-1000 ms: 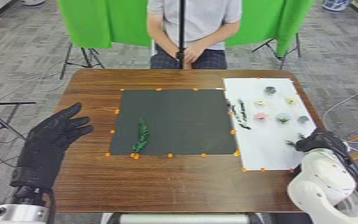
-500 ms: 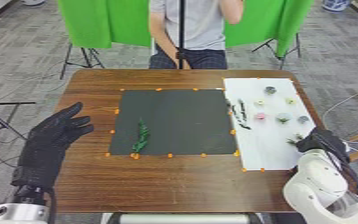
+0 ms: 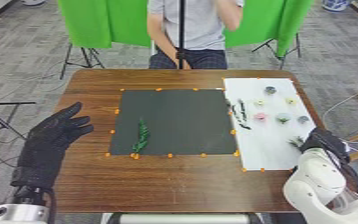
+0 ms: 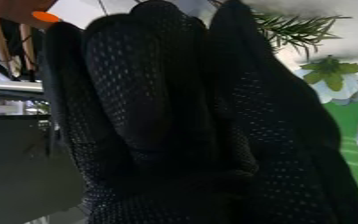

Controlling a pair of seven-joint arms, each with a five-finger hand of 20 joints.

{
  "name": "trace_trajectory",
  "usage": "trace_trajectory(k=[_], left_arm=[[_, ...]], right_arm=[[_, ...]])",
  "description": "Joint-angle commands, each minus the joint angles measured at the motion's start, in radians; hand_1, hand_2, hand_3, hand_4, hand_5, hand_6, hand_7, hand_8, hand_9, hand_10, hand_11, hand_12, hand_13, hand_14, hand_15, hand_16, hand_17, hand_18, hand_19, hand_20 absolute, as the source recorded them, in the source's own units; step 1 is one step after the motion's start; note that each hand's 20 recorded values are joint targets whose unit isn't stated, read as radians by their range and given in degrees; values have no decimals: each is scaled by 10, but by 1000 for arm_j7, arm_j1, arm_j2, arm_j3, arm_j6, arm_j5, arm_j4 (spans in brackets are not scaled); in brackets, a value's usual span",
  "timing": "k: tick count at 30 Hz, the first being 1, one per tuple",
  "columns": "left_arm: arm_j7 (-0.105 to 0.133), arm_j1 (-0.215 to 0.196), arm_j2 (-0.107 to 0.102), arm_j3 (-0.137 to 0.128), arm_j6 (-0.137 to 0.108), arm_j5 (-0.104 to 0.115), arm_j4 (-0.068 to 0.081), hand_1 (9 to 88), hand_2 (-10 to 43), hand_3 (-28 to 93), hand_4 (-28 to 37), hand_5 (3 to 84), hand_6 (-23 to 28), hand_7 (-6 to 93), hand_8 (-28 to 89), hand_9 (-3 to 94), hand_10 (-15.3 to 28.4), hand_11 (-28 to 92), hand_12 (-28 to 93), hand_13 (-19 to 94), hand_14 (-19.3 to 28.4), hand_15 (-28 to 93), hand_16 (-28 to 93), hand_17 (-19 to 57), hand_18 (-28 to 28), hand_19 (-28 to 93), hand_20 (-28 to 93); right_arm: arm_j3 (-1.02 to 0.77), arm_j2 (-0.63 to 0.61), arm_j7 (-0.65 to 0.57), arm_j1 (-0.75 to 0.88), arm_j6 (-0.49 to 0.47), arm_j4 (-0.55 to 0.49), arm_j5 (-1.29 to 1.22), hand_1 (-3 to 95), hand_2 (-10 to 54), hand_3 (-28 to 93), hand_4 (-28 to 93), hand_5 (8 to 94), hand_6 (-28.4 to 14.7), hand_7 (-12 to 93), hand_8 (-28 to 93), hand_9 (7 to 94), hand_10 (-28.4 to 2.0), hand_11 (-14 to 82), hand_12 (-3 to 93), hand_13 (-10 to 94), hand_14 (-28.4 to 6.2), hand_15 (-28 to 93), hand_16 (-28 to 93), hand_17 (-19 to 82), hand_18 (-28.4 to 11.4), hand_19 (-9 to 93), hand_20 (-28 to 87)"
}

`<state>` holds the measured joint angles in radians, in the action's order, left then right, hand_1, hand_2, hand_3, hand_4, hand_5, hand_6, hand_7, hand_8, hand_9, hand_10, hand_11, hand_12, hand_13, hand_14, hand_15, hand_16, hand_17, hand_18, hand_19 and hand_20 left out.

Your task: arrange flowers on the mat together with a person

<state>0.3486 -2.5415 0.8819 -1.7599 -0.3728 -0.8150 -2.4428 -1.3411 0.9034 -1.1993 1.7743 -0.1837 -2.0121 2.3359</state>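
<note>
At the right edge of the white mat (image 3: 262, 159) is my right hand (image 3: 325, 142), shut on a small green sprig (image 3: 296, 142) whose leaves stick out toward the flowers. In the right wrist view the sprig (image 4: 297, 31) juts out beside the thumb of my right hand (image 4: 158, 115); its gripped part is mostly hidden. My left hand (image 3: 62, 127) is open and empty, left of the dark mat (image 3: 180, 120). A long green leafy stem (image 3: 143, 136) lies on that mat's left part. Pink (image 3: 260, 116), pale (image 3: 283, 118) and blue-grey (image 3: 270, 90) flower heads rest on the white mat.
Dark twig pieces (image 3: 239, 113) lie along the white mat's left side. Orange tape marks (image 3: 169, 155) edge both mats. A person (image 3: 191, 30) sits beyond the far edge of the brown table (image 3: 167, 182), hands off the flowers.
My right hand has shifted slightly right, and the sprig's leaves have moved and turned with it. My left hand stays still. The person has raised one hand from the lap.
</note>
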Motion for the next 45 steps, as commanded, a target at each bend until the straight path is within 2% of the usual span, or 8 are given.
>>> trace_trajectory(k=[1,15,18,25,29,36,43,45], left_arm=[[-1,-15,-2,-2,-16,4,1,216,58,775,-283,392,97,149,-102,378,212,278,104,267,281,550,-108,-84,251,532,62],[4,-27,-5,-7,-26,7,-4,215,59,775,-283,392,97,150,-103,378,212,278,105,268,281,549,-108,-84,251,532,63],[9,-38,-8,-14,-34,9,-10,215,58,776,-283,392,97,150,-102,378,212,277,104,267,281,550,-107,-84,251,532,63],[4,-49,-4,-40,-30,5,-18,215,58,777,-283,392,97,150,-102,378,211,278,104,267,282,550,-108,-84,251,532,63],[1,-53,-3,-48,-22,2,-22,216,58,777,-283,392,97,149,-102,378,211,278,104,267,282,549,-108,-84,251,532,63],[-13,-46,-6,-51,-25,-4,-27,216,59,775,-283,392,97,149,-102,378,211,278,104,268,282,549,-108,-84,251,533,63],[-49,23,-16,-31,6,-15,-9,216,59,775,-283,392,97,149,-102,378,210,279,104,267,281,549,-108,-84,251,533,63],[-52,25,-17,-32,12,-15,-9,216,59,775,-283,391,97,149,-102,378,210,279,104,267,282,548,-108,-84,251,533,63]], right_arm=[[0,-8,24,-3,39,-13,49,672,-95,505,-226,861,-58,126,75,907,-136,207,247,849,-62,579,154,603,-136,932,-176],[-5,-24,52,-7,153,-69,126,632,-95,594,-254,881,-41,128,119,916,-127,275,258,861,-60,600,191,592,-152,932,-36],[-5,-25,71,-21,178,-107,126,624,-95,611,-254,882,-40,133,122,916,-126,279,262,862,-59,603,195,590,-155,932,-19],[78,-16,131,-137,214,-193,90,613,-95,630,-255,883,-38,139,122,918,-123,289,266,864,-58,608,200,586,-160,932,6],[180,12,171,-243,224,-199,74,610,-95,636,-255,884,-38,141,121,919,-122,291,266,865,-58,608,201,584,-162,932,21],[377,166,261,-434,167,-121,40,608,-95,639,-252,885,-36,144,120,925,-122,296,259,872,-58,610,203,584,-166,932,52],[542,298,307,-536,104,47,28,606,-95,642,-251,887,-36,144,121,926,-121,298,257,875,-57,609,204,586,-168,932,63],[567,325,317,-542,76,87,19,605,-95,641,-251,887,-35,144,121,927,-122,299,256,875,-57,608,204,586,-168,932,65]])
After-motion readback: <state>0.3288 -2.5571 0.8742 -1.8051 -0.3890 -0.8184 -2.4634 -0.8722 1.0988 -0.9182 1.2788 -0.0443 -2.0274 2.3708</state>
